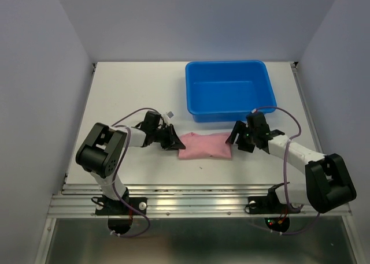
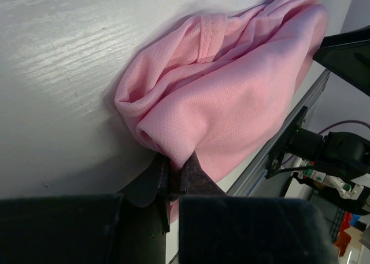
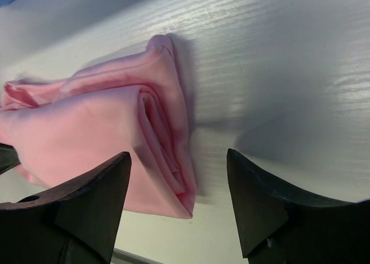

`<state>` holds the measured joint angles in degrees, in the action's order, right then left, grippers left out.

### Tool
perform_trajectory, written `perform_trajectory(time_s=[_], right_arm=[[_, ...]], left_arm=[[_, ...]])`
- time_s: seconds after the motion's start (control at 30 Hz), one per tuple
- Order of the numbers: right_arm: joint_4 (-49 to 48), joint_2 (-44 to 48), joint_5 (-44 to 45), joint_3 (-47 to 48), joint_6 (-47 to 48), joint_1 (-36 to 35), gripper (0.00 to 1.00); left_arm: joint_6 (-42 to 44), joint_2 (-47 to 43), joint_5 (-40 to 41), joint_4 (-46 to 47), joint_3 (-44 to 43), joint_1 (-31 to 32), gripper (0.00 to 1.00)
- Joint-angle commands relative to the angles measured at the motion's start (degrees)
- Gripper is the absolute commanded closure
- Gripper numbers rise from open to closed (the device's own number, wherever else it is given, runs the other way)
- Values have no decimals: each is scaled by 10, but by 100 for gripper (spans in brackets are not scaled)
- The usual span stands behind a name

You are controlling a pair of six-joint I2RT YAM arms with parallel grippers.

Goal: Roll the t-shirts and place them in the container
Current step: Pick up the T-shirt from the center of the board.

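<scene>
The right hand, fingers spread wide, frames one end of the rolled pink t-shirt.

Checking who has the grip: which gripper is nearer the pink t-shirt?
Left. The left gripper is shut on the left end of the t-shirt; the right gripper hangs open at its right end, not closed on it.

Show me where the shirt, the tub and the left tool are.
shirt (image 1: 205, 145), top view, middle of the pink bundle.
tub (image 1: 228, 93), top view, its bare floor.
left tool (image 2: 176, 173), left wrist view, where the fingertips pinch the fabric.
</scene>
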<state>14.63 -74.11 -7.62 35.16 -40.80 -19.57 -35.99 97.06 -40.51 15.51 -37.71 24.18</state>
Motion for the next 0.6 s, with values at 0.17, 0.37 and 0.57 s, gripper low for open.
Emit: perform_trajectory(time_s=[0.17,0.37,0.57], right_arm=[[-26,-46,-27,-12,27,1,34],[-130,-72,-100,-50,-12,-5,64],[-182,-76,-110,-62,-47,-15,99]], left_arm=[[32,11,18,-51,-21,4,100],[34,10,19,-57,-26,4,100],[35,0,25,-72,-32,5,100]])
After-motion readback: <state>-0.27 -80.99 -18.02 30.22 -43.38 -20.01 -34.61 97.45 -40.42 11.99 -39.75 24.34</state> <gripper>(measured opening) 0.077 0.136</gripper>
